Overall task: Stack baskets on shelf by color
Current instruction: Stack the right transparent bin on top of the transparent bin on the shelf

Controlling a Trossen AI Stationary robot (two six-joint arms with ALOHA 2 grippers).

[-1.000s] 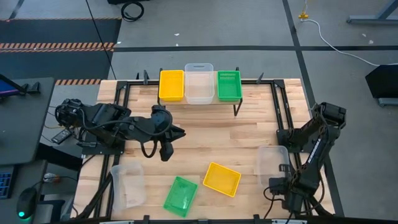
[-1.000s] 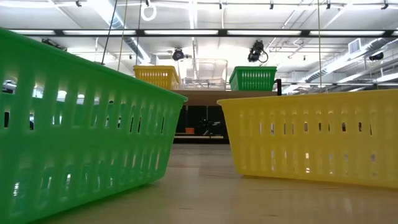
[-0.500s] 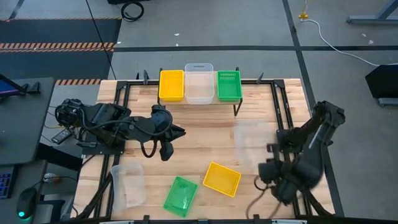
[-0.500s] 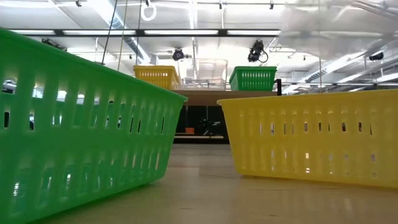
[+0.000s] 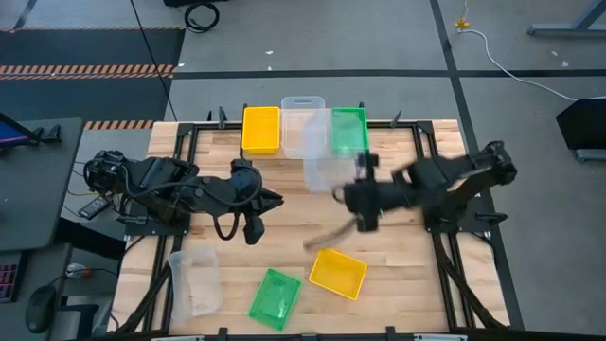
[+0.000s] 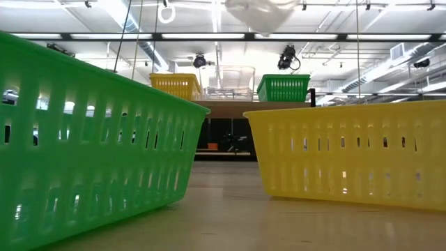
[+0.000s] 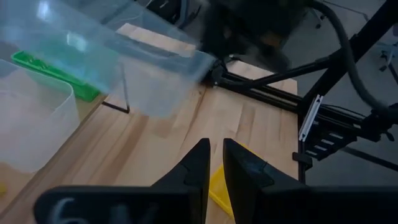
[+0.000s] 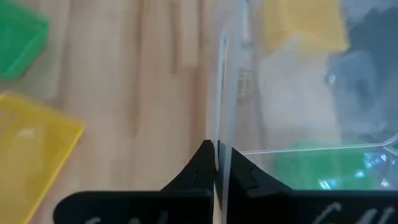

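Note:
A yellow basket (image 5: 262, 130), a clear basket (image 5: 301, 118) and a green basket (image 5: 350, 128) stand side by side on the shelf (image 6: 230, 109) at the table's far edge. My right gripper (image 5: 348, 192) is over the table's middle, just in front of the shelf, shut on another clear basket (image 5: 327, 170) that it holds in the air. That basket also shows in the left wrist view (image 7: 124, 62). My left gripper (image 5: 254, 235) hangs at the middle left, slightly open and holding nothing. A clear basket (image 5: 194, 281), a green one (image 5: 276, 298) and a yellow one (image 5: 338, 273) rest on the table near its front. My right gripper pinches one thin side wall of the clear basket at its rim (image 8: 219, 144), one finger on each face of the wall. The fingers slant downward from the table's right side. The basket is lifted clear of the table and reaches out past the fingertips toward the shelf.
Black frame rails run along the table's left, right and far edges (image 5: 431, 161). The shelf's black leg (image 5: 360, 163) stands just beyond the held basket. Bare wood lies between the shelf and the three baskets at the front.
My right gripper has swung from the table's near right corner up and toward the middle and the shelf, turning as it went. It has stayed shut on the clear basket, which has come off the table and now hangs in the air.

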